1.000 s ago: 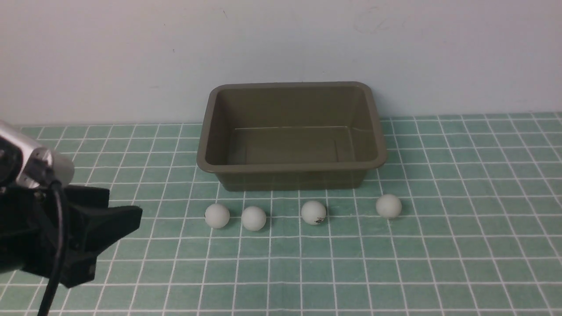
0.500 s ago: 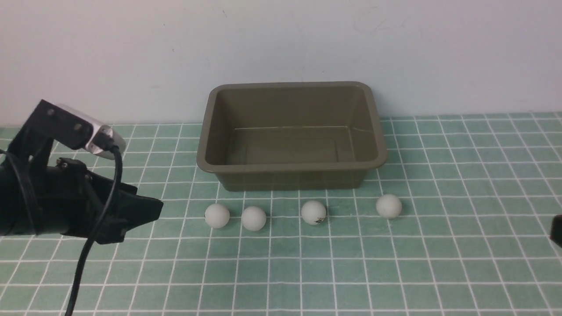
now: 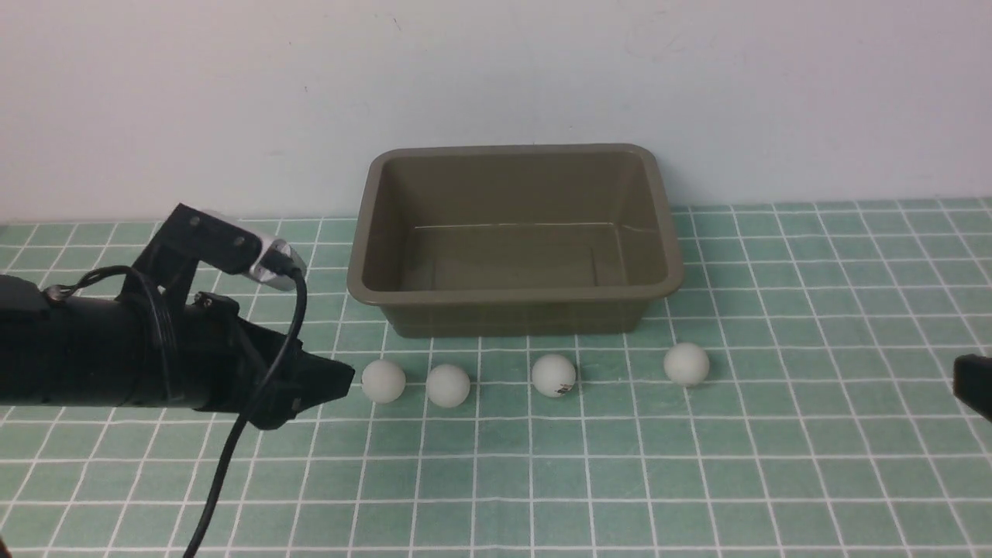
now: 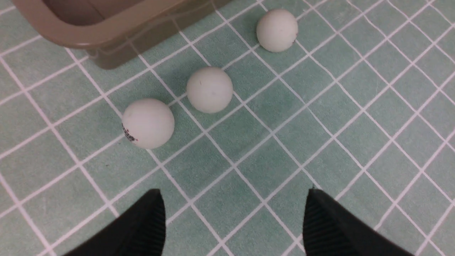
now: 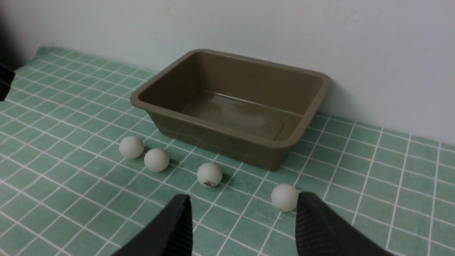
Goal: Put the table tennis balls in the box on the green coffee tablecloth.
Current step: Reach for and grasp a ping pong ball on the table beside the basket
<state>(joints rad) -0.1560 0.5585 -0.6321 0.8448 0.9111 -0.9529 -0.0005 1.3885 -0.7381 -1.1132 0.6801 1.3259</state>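
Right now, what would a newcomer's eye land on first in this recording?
The empty olive-brown box stands at the back near the wall on the green checked tablecloth. Four white table tennis balls lie in a row just in front of it. The left gripper, open, sits low beside the leftmost ball, its tips nearly at it.

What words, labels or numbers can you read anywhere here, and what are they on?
Nothing can be read.
White ball at the row's left end: dark print, too blurred.
White ball third from left: dark mark, too small.
Olive-brown plastic box, mint-green checked cloth: no text.
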